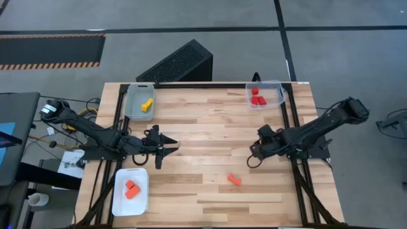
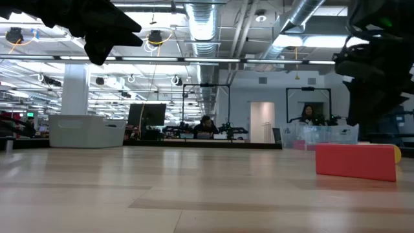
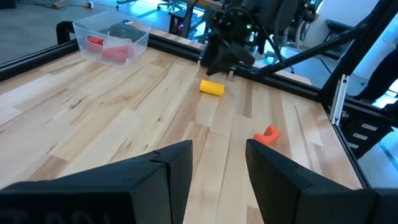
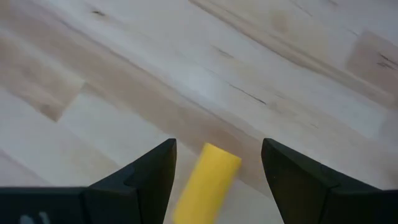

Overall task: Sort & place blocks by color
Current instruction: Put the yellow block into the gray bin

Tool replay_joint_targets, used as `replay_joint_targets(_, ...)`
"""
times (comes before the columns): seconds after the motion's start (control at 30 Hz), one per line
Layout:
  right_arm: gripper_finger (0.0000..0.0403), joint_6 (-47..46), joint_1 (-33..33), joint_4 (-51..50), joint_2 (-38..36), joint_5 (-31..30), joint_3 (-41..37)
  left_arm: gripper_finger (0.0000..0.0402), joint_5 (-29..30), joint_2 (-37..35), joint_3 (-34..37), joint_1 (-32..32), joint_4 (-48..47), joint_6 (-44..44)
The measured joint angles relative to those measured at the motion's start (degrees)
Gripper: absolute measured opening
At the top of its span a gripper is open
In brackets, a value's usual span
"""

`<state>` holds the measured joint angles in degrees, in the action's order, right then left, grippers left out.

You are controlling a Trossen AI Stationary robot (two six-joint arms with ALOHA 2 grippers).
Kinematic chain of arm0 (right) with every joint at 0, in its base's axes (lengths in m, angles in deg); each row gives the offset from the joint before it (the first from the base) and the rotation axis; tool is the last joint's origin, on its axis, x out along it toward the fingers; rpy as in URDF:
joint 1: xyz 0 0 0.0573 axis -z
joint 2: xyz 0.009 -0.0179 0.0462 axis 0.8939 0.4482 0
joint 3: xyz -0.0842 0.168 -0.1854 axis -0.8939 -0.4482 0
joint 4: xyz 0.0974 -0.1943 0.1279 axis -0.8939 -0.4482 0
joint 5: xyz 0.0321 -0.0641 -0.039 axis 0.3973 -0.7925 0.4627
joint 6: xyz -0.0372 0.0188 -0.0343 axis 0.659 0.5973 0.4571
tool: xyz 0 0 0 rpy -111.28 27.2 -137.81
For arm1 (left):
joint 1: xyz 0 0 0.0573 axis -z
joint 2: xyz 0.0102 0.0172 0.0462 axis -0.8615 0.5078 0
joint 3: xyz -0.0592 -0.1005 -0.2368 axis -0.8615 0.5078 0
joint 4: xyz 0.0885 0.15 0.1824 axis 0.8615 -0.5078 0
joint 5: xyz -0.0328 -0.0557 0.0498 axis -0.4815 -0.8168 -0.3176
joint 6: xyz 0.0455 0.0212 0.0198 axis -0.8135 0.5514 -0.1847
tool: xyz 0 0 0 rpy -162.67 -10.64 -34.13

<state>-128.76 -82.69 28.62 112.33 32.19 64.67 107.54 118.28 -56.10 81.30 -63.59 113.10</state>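
A yellow block lies on the table between the open fingers of my right gripper, which hangs low over the table's right middle; I see a gap on each side of the block. The block also shows in the left wrist view, under that gripper. An orange-red block lies loose on the table nearer the front edge. My left gripper is open and empty over the table's left middle, and its fingers show in its wrist view.
A grey tray with yellow blocks stands at the far left. A clear tray with red blocks stands at the far right. A white tray with orange blocks stands at the near left. A black frame edges the table.
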Motion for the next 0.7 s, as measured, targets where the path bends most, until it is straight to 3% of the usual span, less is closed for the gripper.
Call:
replay_joint_targets(0.3,0.0259,-7.0,0.0,-5.6,-1.1,5.8,-2.0,0.0135,0.1,0.0,0.0,0.0,0.3,0.0)
replay_joint_targets(0.7,0.0259,-5.5,0.0,2.8,5.3,9.0,-2.0,0.0135,0.1,0.0,0.0,0.0,0.6,0.0)
